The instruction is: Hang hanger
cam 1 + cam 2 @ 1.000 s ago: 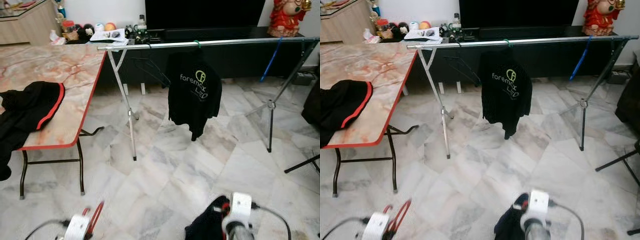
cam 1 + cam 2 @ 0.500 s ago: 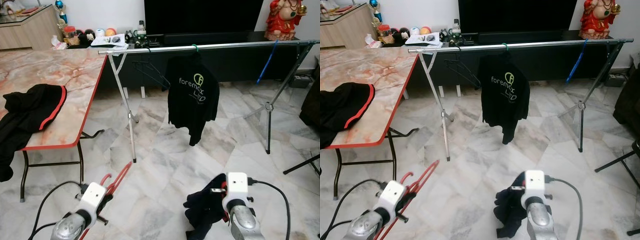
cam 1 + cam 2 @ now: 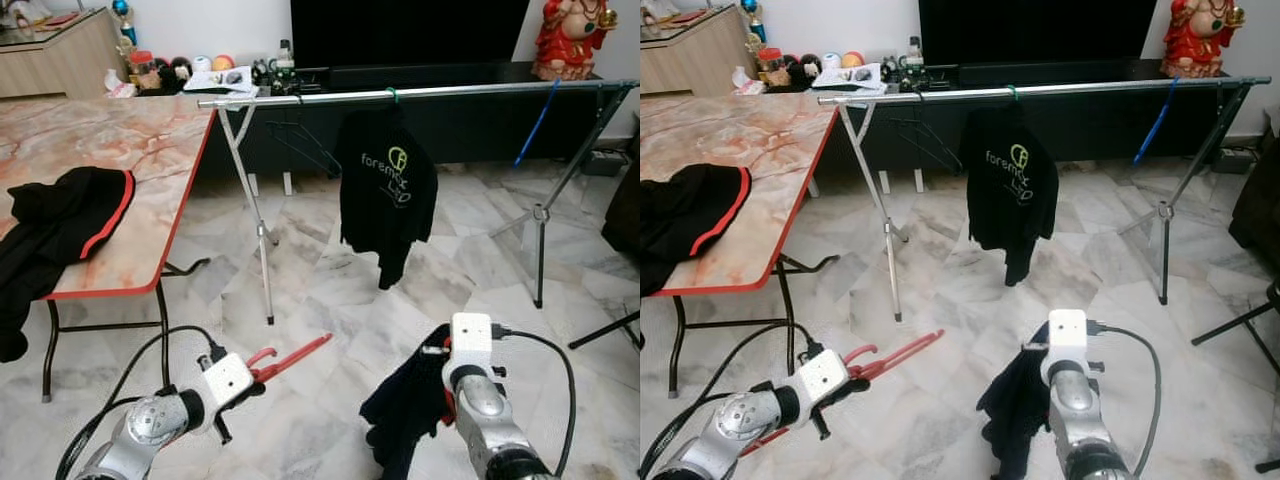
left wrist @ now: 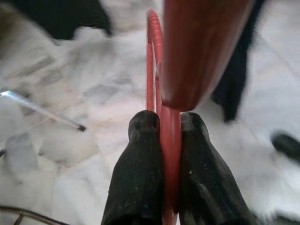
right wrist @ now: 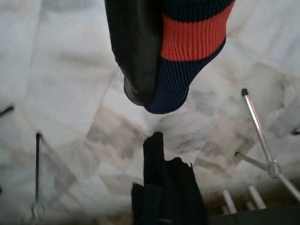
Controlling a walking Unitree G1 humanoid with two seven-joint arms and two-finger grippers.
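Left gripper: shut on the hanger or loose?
Shut. In the wrist view both black fingers of the left gripper press against the red hanger.

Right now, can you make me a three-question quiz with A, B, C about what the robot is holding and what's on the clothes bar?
1. Where does the black T-shirt with the green logo hang?
A. on the table
B. on the silver rail
C. on the floor

2. What colour is the hanger in the left gripper?
A. red
B. blue
C. white

3. What is the right gripper doing?
A. hanging open with nothing in it
B. gripping the rail
C. holding a dark garment

Answers:
1 B, the shirt hangs from a green hook over the rail.
2 A, the left wrist view shows red plastic pinched between black fingers.
3 C, dark cloth with an orange band sits against its finger and hangs below the wrist.
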